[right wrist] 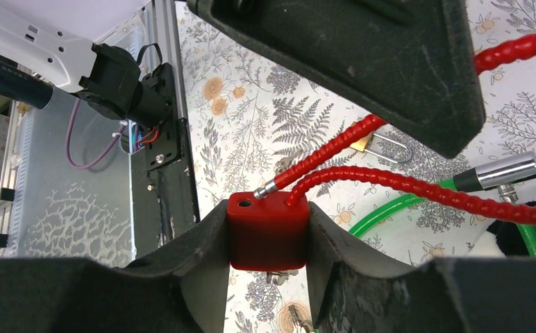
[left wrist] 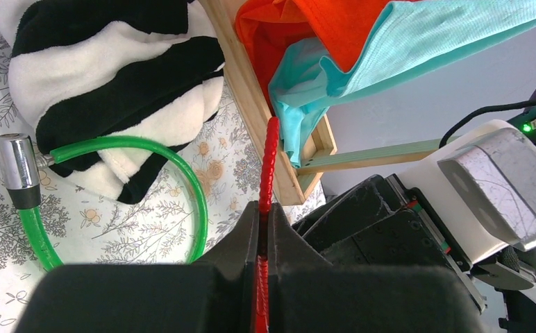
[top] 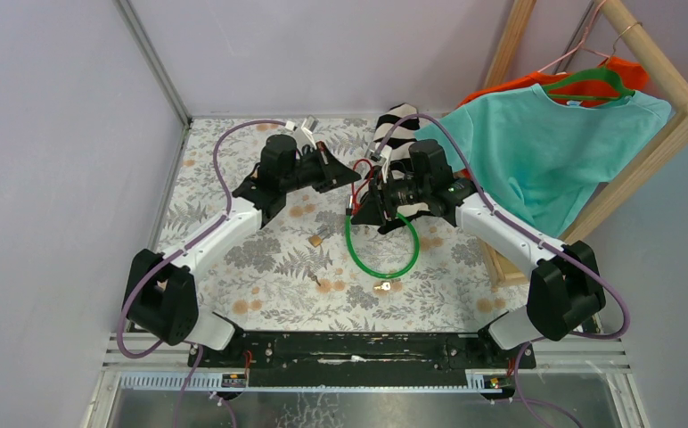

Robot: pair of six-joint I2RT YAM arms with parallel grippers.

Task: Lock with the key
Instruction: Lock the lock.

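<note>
A red cable lock hangs between my two grippers above the middle of the table. My right gripper (right wrist: 268,229) is shut on its red block body (right wrist: 266,239). The cable's metal tip (right wrist: 271,187) lies just beside the body's open hole, not inside it. My left gripper (left wrist: 265,216) is shut on the red cable (left wrist: 269,163), a little way back from that tip. From above, the left gripper (top: 348,175) and the right gripper (top: 364,201) nearly meet. A small key (top: 382,287) lies on the cloth near the front. Another small metal piece (top: 323,284) lies left of it.
A green cable lock (top: 381,247) with a chrome cylinder (left wrist: 17,170) loops on the floral cloth under the grippers. A small brass padlock (top: 316,240) lies to its left. A zebra-striped plush (left wrist: 112,76) sits at the back. A wooden rack with shirts (top: 545,143) stands at the right.
</note>
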